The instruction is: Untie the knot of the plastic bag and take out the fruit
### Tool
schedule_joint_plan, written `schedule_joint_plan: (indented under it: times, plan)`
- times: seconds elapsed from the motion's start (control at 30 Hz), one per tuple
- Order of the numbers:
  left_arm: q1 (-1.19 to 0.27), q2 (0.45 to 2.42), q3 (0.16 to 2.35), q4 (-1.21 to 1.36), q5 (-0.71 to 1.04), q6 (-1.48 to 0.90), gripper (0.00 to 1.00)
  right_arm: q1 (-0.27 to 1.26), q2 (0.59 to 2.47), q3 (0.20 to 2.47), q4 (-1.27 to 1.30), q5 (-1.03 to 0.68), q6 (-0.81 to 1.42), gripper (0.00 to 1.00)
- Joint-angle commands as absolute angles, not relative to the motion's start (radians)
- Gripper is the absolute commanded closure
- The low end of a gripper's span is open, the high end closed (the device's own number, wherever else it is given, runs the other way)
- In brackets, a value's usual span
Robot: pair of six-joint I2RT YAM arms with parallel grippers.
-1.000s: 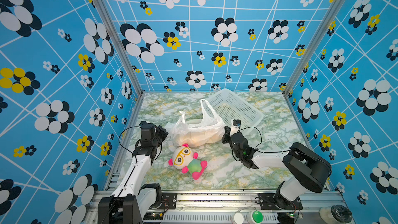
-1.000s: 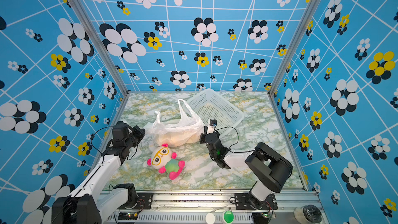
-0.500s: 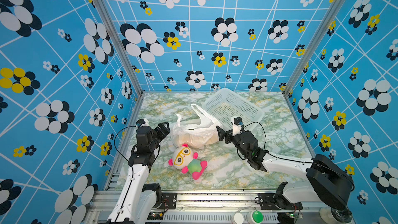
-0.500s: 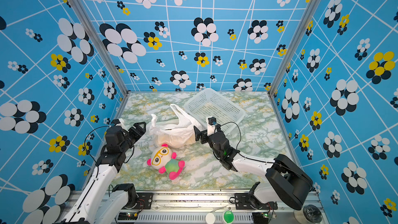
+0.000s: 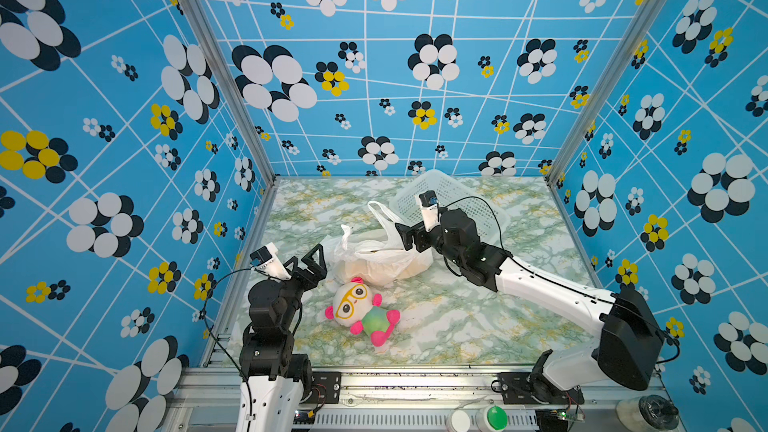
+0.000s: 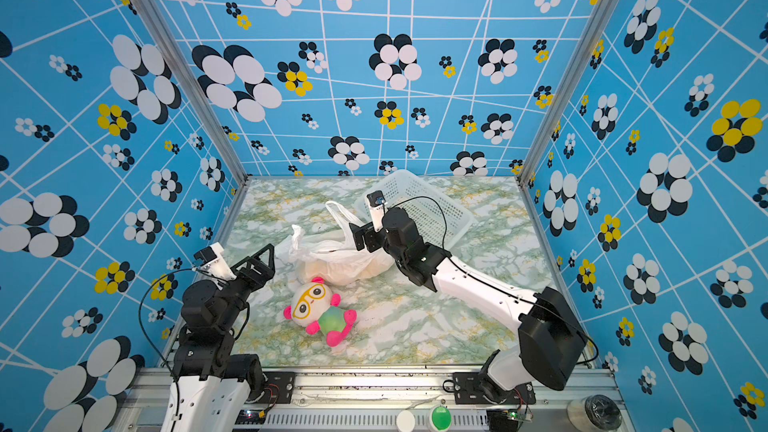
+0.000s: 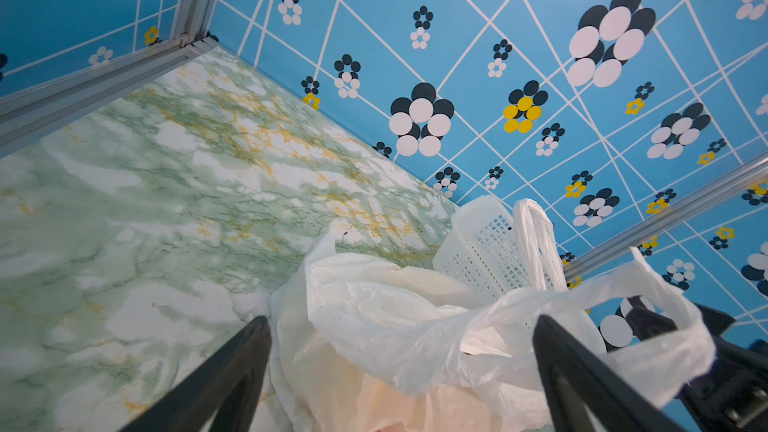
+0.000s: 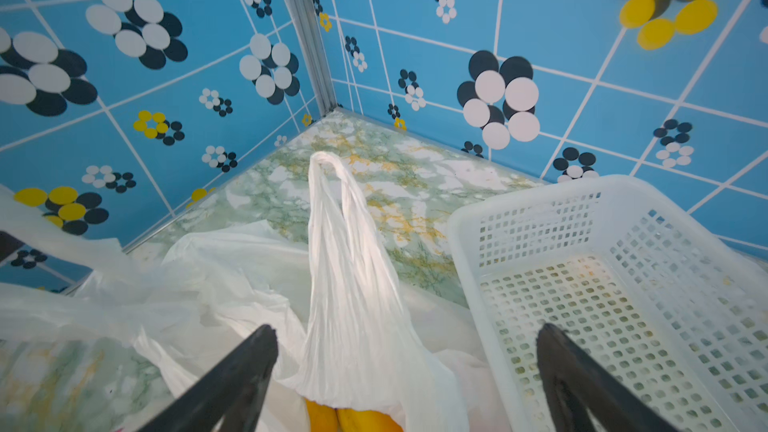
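Bag (image 5: 374,261): we log it on the tabletop (image 5: 457,317) between our pincers, handles (image 8: 332,209) apart, untied.
Left pincer (image 5: 306,257): jaws wide, empty, beside the bag's mouth.
Right pincer (image 5: 409,238): spread wide, empty, over the mouth. We judge it is placed to take the bag's right handle, in front of it.

The left arm (image 5: 266,403) and the right arm (image 5: 552,299) both have smooth white shells on their long links and chunky black housings at the joints. A thin black cable (image 5: 469,198) runs from each wrist to a small white camera block (image 5: 428,211). The fingers (image 7: 237,367) are black, slim and tapering, built as open triangular frames.
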State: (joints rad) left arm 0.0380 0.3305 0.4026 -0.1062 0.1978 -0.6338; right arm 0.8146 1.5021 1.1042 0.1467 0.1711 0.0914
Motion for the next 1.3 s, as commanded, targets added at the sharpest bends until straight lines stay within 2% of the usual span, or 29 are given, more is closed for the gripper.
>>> schedule_joint_plan:
  times: [0.0,0.2,0.53,0.77,1.07,1.1,1.17,1.27]
  plan:
    - [0.015,0.306,0.398,-0.077,0.294,-0.563,0.01,0.811,1.562,1.169,-0.013,0.086,0.057,0.01]
    - [-0.076,0.332,0.402,-0.021,0.367,-0.509,0.01,0.797,1.645,1.251,-0.061,0.152,0.055,0.01]
    - [-0.342,0.475,0.471,-0.044,0.148,-0.363,0.01,0.744,1.706,1.33,-0.078,0.18,0.106,0.01]
    - [-0.394,0.572,0.504,-0.022,-0.034,-0.373,0.0,0.736,1.746,1.356,-0.06,0.139,0.108,0.01]
    - [-0.406,0.706,0.562,0.021,-0.125,-0.404,0.16,0.736,1.813,1.435,-0.057,0.118,0.117,0.05]
    - [-0.405,0.722,0.57,0.021,-0.137,-0.404,0.19,0.736,1.82,1.441,-0.057,0.118,0.118,0.1]
    - [-0.405,0.753,0.592,0.012,-0.158,-0.403,0.33,0.736,1.827,1.451,-0.054,0.119,0.121,0.28]
    - [-0.405,0.79,0.635,-0.022,-0.189,-0.405,0.66,0.736,1.817,1.44,-0.034,0.117,0.13,0.62]
